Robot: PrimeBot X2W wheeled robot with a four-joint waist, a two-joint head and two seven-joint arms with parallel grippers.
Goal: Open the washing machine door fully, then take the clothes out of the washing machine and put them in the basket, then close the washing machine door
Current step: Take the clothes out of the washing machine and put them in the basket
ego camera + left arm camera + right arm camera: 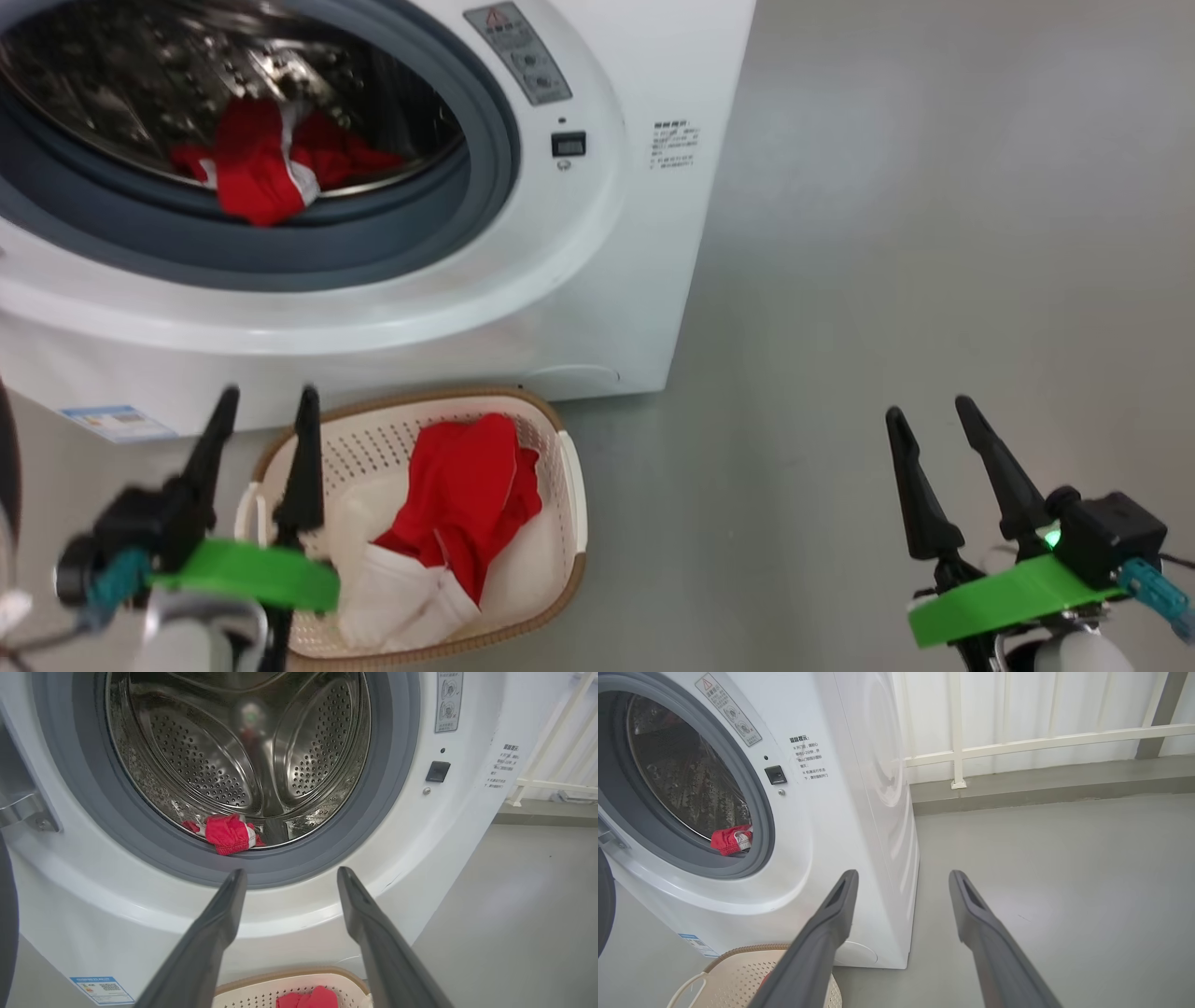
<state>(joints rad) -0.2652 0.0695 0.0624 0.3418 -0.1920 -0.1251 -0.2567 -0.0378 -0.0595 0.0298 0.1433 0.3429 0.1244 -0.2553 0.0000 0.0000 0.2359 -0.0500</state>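
Washer (597, 308) is seen with its door opening uncovered; the door's dark rim (603, 905) is caught at the left edge, swung out. One red-and-white piece of clothes (261, 168) is left at the front lip of the drum (201, 765), partly draped on the grey gasket (373, 252). More red and white clothes (467, 495) are piled in the basket (560, 439), which is set on the floor (934, 233) just before the washer base, below the opening. Left jaws are spread wide, nothing held, shown over the basket's left rim and aimed at the drum. Right jaws are spread wide too, nothing held, over bare floor right of the washer, well apart from the basket.
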